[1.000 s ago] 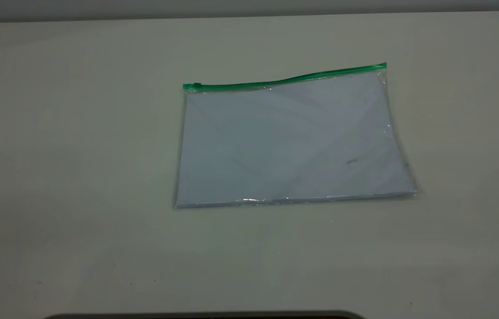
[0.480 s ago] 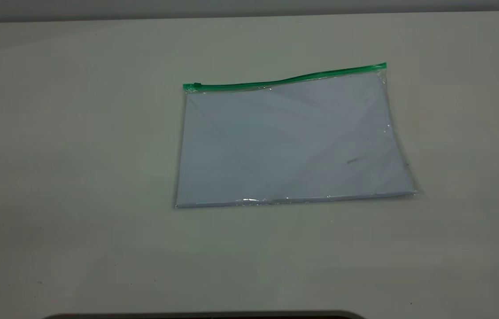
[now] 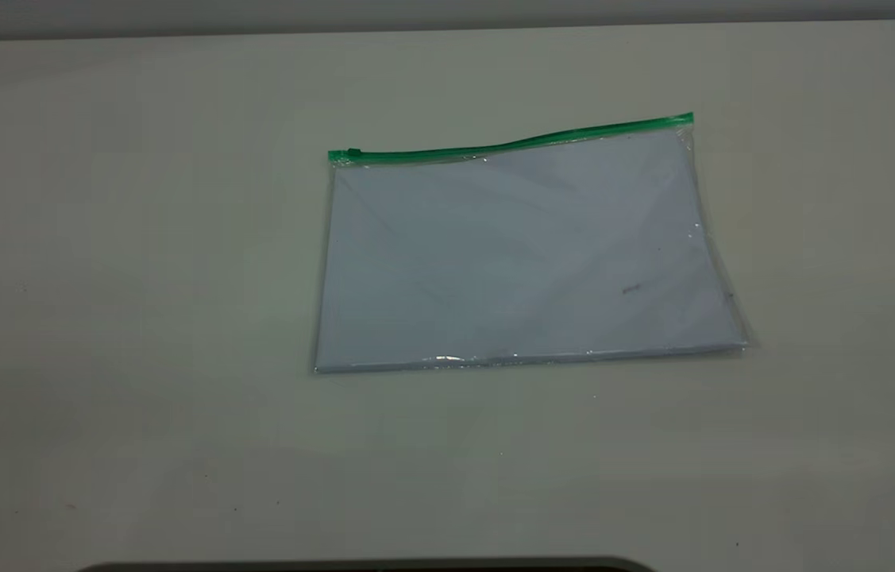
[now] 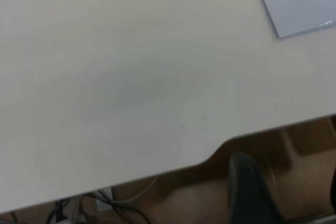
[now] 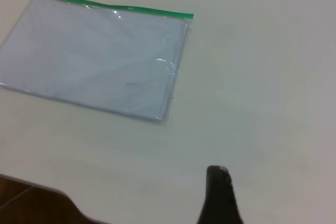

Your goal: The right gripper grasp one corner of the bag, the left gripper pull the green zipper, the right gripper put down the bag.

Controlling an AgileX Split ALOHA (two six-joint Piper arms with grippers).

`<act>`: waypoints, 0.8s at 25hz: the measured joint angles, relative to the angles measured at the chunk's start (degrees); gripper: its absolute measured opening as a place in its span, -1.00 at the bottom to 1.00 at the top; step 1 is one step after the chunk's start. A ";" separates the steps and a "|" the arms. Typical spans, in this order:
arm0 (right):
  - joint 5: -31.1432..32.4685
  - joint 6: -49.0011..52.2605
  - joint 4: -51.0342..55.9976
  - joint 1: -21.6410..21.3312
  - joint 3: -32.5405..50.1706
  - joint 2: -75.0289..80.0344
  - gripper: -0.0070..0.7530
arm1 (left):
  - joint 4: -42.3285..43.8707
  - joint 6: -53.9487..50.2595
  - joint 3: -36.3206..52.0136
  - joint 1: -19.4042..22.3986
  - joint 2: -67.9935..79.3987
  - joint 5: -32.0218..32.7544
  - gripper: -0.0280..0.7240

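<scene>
White table [image 3: 137,278] is carrying your bag [image 3: 522,254], lying flat, green zipper [image 3: 511,144] shut. Right gripper [image 5: 220,198] and left gripper [image 4: 252,192] are hovering well apart from it, holding nothing; finger spread: both mostly open.

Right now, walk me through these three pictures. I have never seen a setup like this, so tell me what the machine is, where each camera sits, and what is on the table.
This is a two-armed robot at a table. The wide picture comes from a camera outside the rig; neither arm shows in it. The other two come from cameras on the arms' wrists.

On the table lies the bag, a flat clear pouch with white paper inside. The green zipper runs along its far edge, its slider at the left end.

The dark shape in the left wrist view is part of the left gripper, out past the table's edge. The right gripper hangs above the table, short of the bag. Nothing is held.
</scene>
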 joint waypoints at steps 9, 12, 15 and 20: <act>0.00 0.00 0.00 0.00 0.00 0.00 0.57 | 0.45 0.00 0.00 8.59 -7.71 0.04 0.25; 0.00 0.00 0.00 0.00 0.00 0.00 0.57 | 0.99 0.00 0.00 9.18 -7.76 0.04 0.25; 0.00 0.00 0.00 0.00 0.00 0.00 0.57 | 1.16 -0.01 0.00 9.18 -7.76 0.04 0.25; 0.00 0.00 0.00 0.00 0.00 0.00 0.57 | 1.22 -0.01 0.00 9.18 -7.76 0.04 0.25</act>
